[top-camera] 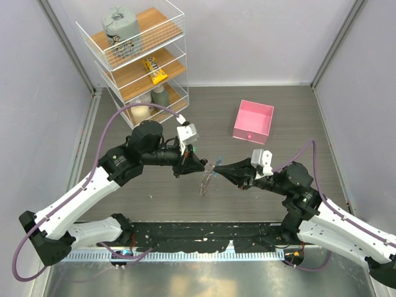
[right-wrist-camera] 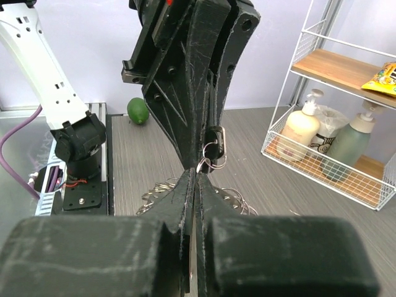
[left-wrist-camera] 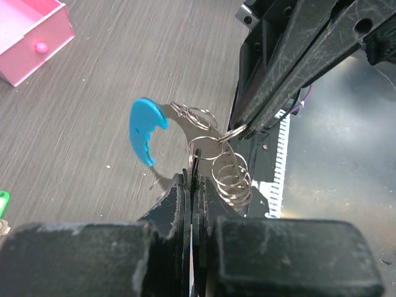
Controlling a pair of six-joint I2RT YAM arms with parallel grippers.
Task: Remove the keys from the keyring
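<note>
Pale lavender walls (top-camera: 260, 37) close in a grey wood-grain table (top-camera: 297, 111) under soft, even light. At its far left corner stands a white wire rack (top-camera: 162, 21) with three wooden shelves. Along the near edge lies brushed metal sheet (top-camera: 204, 281).

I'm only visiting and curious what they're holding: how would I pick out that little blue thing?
From the pink box on the table, look toward the arm bases, where the left gripper and right gripper meet tip to tip. Between them is a bunch of silver rings; the blue piece sticks out from it, a curved bright tab, the only colour among bare metal.
</note>
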